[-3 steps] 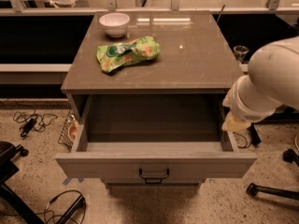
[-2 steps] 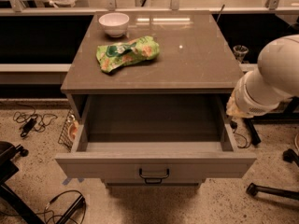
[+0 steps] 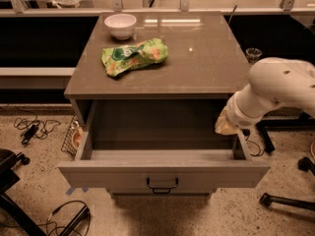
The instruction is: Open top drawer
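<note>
The top drawer (image 3: 98, 175) of the grey-brown cabinet stands pulled far out toward me. Its tall flat front panel carries a small black handle (image 3: 162, 185) at the centre. Its plain grey box (image 3: 157, 127) is empty. My white arm (image 3: 280, 90) comes in from the right. My gripper (image 3: 224, 126) is at the arm's yellowish end, over the drawer's right side wall near the cabinet opening and well away from the handle. Most of it is hidden by the arm.
On the cabinet top (image 3: 206, 58) lie a white bowl (image 3: 120, 24) and a green snack bag (image 3: 134, 56). Cables (image 3: 32, 128) trail on the floor at left. A chair base (image 3: 290, 200) stands at right. A dark object (image 3: 10, 176) is at the left edge.
The arm's end has shifted a little to the left, onto the drawer's right wall. The drawer stays open as before.
</note>
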Controlling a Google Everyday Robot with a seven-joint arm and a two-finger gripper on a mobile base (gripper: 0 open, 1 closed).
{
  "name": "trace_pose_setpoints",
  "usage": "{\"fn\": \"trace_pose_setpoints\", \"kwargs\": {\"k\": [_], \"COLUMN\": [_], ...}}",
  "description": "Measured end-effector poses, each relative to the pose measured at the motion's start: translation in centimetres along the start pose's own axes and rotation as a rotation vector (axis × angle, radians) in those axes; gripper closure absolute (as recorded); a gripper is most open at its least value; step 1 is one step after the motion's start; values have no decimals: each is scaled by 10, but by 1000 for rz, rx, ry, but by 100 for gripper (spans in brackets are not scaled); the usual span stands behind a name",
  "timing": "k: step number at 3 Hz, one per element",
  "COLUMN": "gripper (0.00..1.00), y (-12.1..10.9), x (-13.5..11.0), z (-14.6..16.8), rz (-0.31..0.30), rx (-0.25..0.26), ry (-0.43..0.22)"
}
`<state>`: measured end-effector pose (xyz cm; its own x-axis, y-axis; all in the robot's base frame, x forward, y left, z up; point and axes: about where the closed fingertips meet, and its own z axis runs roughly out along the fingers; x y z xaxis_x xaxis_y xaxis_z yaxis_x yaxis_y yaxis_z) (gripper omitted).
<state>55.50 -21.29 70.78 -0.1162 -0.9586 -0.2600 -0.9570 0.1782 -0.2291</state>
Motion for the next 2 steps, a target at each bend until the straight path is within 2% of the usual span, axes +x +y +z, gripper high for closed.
{"fn": "trace_pose_setpoints", "kwargs": {"k": [1,2], "gripper": [100,100], "y": [19,48], "x": [-18,-27], "z": [42,54], "rz": [7,35], "rx": [-75,-102], "ry": [-89,-122]}}
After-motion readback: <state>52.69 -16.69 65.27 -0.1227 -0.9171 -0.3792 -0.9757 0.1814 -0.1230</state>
